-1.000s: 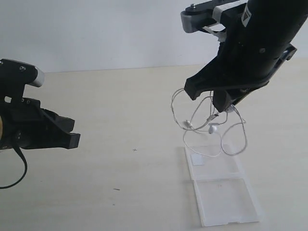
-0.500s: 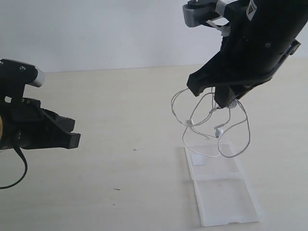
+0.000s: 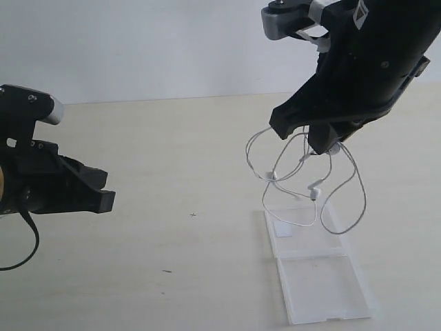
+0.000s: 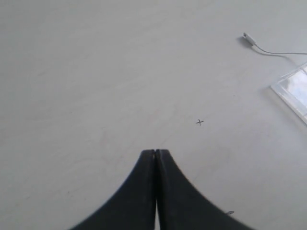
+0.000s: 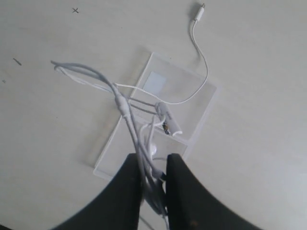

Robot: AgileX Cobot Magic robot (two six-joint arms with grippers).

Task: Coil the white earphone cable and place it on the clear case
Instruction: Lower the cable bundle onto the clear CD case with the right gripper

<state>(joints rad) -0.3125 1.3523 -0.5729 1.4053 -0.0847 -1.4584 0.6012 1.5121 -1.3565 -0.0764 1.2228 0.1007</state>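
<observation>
Step in hand: judged to be the placing stage, with the bundle gathered and hanging over its target but not yet set down
Cable location: the white earphone cable point(image 3: 315, 187) hangs in loose, uneven loops from the right gripper point(image 3: 303, 138); the lowest loops dangle over the sticker half of the clear case point(image 3: 324, 283), and whether they touch it cannot be told
Plug end: the plug point(image 5: 199, 12) lies on the table point(image 3: 172, 152) just beyond the case's edge, its lead trailing back over the case
Case: lies open and flat, both halves up, the white sticker point(image 3: 281, 229) in the half nearer the gripper
Right fingers: nearly closed, with a narrow gap pinching several strands of the cable point(image 5: 122, 108) together; in the wrist view an earbud hangs free just below the grip
Right arm pose: raised well above the table, wrist pitched steeply down, fingertips aimed towards the case point(image 5: 196, 115)
Left fingers: the left gripper point(image 4: 155, 152) is fully closed, tips pressed together, holding nothing
Left arm pose: parked low on its own side, well apart from cable and case, pointing across the bare table
Doing it well (judgement): lower straight down over the middle of one half so the loops stack on each other instead of splaying; release only once most of the bundle rests on plastic
Watch for (judgement): the loops are slack and springy, so they may slide off an edge; the trailing plug lead will probably stay off the case unless it is drawn in
</observation>
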